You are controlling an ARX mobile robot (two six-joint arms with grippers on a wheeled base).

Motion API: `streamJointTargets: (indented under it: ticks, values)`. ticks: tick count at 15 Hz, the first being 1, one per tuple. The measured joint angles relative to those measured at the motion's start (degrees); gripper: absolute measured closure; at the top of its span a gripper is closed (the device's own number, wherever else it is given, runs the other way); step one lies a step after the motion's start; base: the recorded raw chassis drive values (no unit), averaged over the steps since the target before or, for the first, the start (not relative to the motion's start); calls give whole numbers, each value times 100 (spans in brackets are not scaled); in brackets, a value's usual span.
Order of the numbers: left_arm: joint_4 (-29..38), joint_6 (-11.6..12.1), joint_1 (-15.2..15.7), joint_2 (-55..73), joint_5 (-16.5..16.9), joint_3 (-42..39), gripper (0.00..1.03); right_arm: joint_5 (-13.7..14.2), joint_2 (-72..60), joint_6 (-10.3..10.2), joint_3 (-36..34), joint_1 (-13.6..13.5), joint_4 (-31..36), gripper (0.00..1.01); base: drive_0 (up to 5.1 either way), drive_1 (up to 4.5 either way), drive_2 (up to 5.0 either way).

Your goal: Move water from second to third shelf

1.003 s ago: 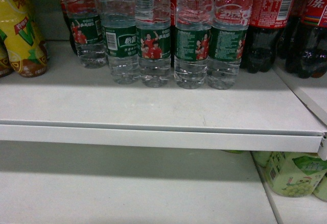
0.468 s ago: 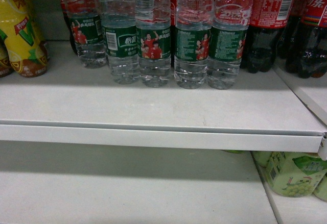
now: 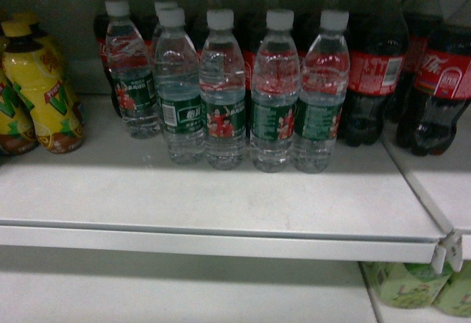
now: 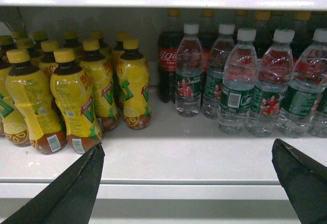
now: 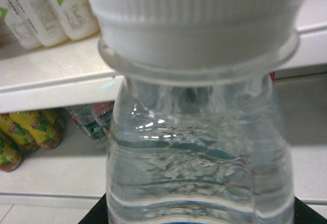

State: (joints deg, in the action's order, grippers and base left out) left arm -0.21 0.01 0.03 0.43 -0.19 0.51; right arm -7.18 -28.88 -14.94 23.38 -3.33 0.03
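Yellow-labelled dark tea bottles are seen leftmost. The left gripper is held spread before the shelf lip. Clear ribbed green-labelled water bottles are ranked mid-shelf. The right gripper appears clamped on one clear bottle, though pads are unseen; open shelf front remains.

Left hand spread wide; right hand grips a bottle.
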Motion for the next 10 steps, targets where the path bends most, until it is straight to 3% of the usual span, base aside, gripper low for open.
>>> streamJointTargets:
  ticks: [10]
  values:
    - [17, 0, 0, 0, 15, 0, 5, 2, 2, -7, 15, 0, 52, 59, 0, 0, 0]
